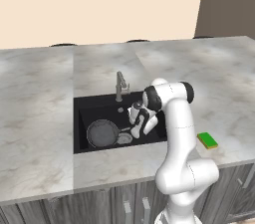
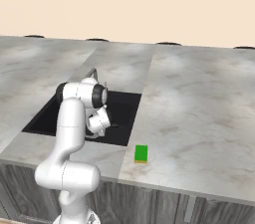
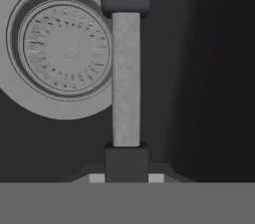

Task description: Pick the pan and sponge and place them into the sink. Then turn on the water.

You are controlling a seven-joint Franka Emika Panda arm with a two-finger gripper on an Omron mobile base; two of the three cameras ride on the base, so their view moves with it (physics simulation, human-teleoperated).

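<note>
The grey pan lies in the black sink, left of the silver drain. My gripper reaches down into the basin and is shut on the pan's thin handle. In the hand view the handle runs straight up from my gripper, with the drain to its left on the sink floor. The green sponge lies on the counter right of the sink, near the front edge, and appears as the sponge in the right base view. No water shows at the faucet.
Grey marble counter surrounds the basin on all sides. The faucet stands at the sink's back rim, just behind my wrist. My own arm hides much of the sink in the right base view.
</note>
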